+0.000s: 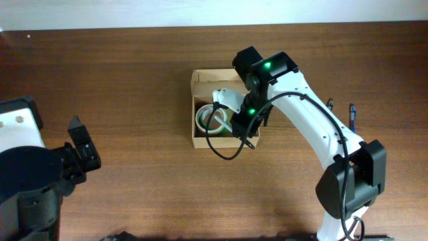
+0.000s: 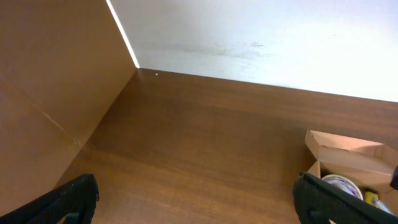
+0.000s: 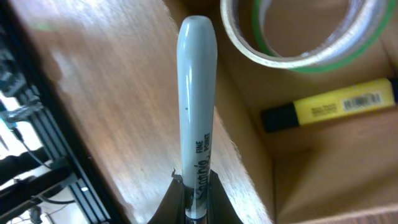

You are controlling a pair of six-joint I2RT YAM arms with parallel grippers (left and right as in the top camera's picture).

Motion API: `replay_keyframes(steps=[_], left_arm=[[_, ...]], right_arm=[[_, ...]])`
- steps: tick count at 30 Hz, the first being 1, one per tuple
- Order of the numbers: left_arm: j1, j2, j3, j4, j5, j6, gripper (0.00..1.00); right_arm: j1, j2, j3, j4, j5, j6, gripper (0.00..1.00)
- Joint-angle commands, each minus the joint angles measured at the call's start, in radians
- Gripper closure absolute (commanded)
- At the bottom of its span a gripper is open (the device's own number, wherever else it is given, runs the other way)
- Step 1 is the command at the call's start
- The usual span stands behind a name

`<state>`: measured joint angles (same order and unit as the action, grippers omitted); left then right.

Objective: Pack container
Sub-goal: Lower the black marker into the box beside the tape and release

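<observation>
Grey plastic marker (image 3: 197, 93), clamped by right gripper (image 3: 196, 190), hangs over tan cardboard container (image 1: 195, 100), probably light and crushable: hold its walls; left gripper (image 2: 196, 199) gapes empty.

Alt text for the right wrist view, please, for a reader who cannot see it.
The right pincer is shut on a grey Sharpie marker that points away from the camera, alongside the wall of the cardboard box. Inside the box lie a roll of tape and a yellow highlighter.

A: What colour is the box (image 1: 206, 77)?
B: Tan, on a brown wood-grain bench (image 1: 120, 73).
A: And the pen (image 3: 197, 93)?
B: Grey with black letters. The highlighter (image 3: 336, 102) is yellow with a black cap, the tape (image 3: 292, 61) white and green.
</observation>
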<state>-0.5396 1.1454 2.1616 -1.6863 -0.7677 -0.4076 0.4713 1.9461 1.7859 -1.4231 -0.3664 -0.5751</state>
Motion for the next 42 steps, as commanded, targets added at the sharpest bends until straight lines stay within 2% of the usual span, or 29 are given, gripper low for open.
replay_keyframes(steps=[1,3,6,15,19,23,37,42], left_arm=[[0.006,-0.002,-0.005,-0.001,-0.019,0.002,0.01],[0.006,-0.002,-0.005,-0.001,-0.019,0.002,0.01],[0.006,-0.002,-0.005,-0.001,-0.019,0.002,0.01],[0.006,-0.002,-0.005,-0.001,-0.018,0.002,0.01],[0.006,-0.002,-0.005,-0.001,-0.018,0.002,0.01],[0.006,-0.002,-0.005,-0.001,-0.019,0.002,0.01],[0.006,-0.002,-0.005,-0.001,-0.018,0.002,0.01],[0.006,-0.002,-0.005,-0.001,-0.019,0.002,0.01]], right_arm=[[-0.001,-0.008,0.0,-0.003,0.054,0.006,0.96],[-0.001,-0.008,0.0,0.004,0.058,0.011,0.96],[-0.001,-0.008,0.0,0.06,0.134,0.125,0.96],[0.0,-0.008,0.0,0.233,0.573,0.663,0.96],[0.001,-0.008,-0.002,0.239,0.581,0.866,0.96],[0.019,-0.008,-0.003,0.262,0.581,1.007,0.96],[0.172,0.048,-0.01,0.399,0.609,1.089,0.96],[0.183,0.076,-0.01,0.44,0.594,0.905,0.96]])
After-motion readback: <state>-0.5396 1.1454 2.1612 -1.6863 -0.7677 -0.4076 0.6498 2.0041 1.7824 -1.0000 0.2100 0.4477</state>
